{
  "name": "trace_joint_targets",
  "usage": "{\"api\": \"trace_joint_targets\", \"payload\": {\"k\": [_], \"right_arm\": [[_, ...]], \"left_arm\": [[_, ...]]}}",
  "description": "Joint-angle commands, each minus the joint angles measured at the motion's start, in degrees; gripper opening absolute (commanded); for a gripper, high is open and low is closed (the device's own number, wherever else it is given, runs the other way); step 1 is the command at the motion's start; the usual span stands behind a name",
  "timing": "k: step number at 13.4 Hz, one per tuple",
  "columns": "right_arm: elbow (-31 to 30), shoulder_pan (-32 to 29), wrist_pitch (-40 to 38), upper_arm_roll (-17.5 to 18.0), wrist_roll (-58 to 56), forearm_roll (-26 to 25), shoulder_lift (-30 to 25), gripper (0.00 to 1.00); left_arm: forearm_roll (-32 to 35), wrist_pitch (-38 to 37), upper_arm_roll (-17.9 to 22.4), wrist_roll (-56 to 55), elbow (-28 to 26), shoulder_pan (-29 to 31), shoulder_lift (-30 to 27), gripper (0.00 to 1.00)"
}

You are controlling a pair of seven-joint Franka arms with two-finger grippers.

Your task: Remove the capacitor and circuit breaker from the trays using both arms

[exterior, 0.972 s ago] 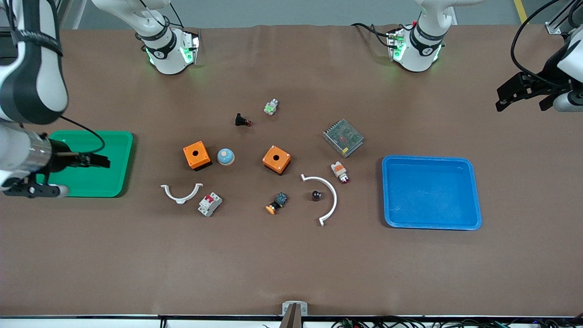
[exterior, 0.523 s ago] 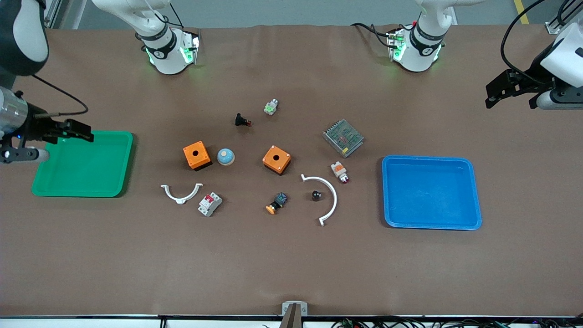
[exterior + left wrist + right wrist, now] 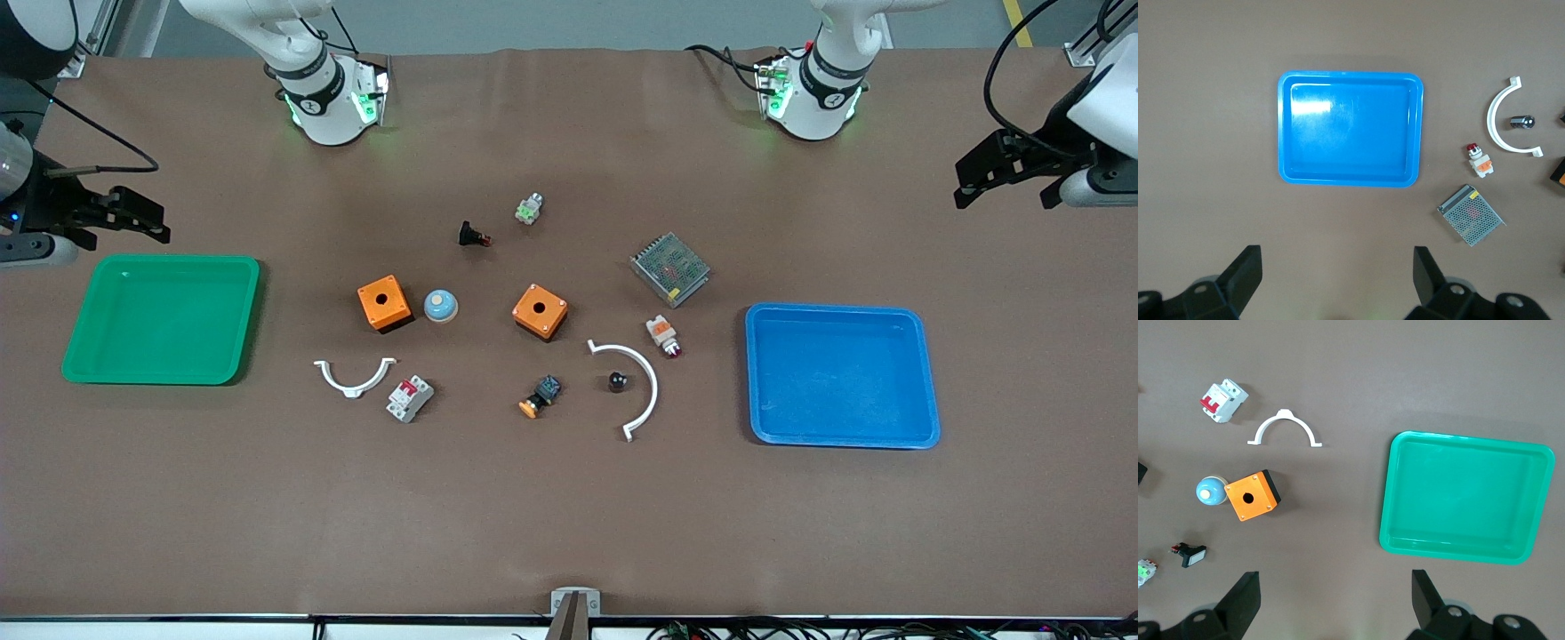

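Observation:
The capacitor (image 3: 617, 381), a tiny black cylinder, lies on the table inside the curve of a white arc; it also shows in the left wrist view (image 3: 1522, 122). The breaker (image 3: 410, 397), a light-grey block with a red lever, lies beside another white arc and shows in the right wrist view (image 3: 1223, 400). My left gripper (image 3: 1005, 191) is open and empty, high over bare table at the left arm's end, its fingers apart in the left wrist view (image 3: 1336, 267). My right gripper (image 3: 147, 218) is open and empty, over bare table beside the green tray (image 3: 160, 356), and shows in the right wrist view (image 3: 1336, 587).
A blue tray (image 3: 842, 418) lies toward the left arm's end. Mid-table hold two orange boxes (image 3: 384, 302) (image 3: 540, 311), a blue dome (image 3: 440, 305), a mesh-covered metal box (image 3: 669, 268), a white-and-orange part (image 3: 662, 334), an orange-capped part (image 3: 540, 396), a red-tipped black part (image 3: 472, 236) and two white arcs (image 3: 354, 378) (image 3: 645, 387).
My right gripper has moved from over the green tray to over bare table beside it, toward the bases. My left gripper has shifted slightly at the left arm's end. The parts have not moved.

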Motion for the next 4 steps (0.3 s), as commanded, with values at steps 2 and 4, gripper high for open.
{"api": "trace_joint_targets", "payload": {"k": [2,4], "right_arm": [[4.12,-0.32,0.05,0.41,0.29,-0.9,-1.21,1.0],[8.01,-1.2,0.21,0.32,0.03,-0.81,0.46,1.0]], "left_arm": [[-0.28,-0.83,-0.56,-0.36,3.14,0.73,0.86,1.0],[-0.19,-0.83,-0.48,-0.45,3.24,0.73,1.64,1.0]]}}
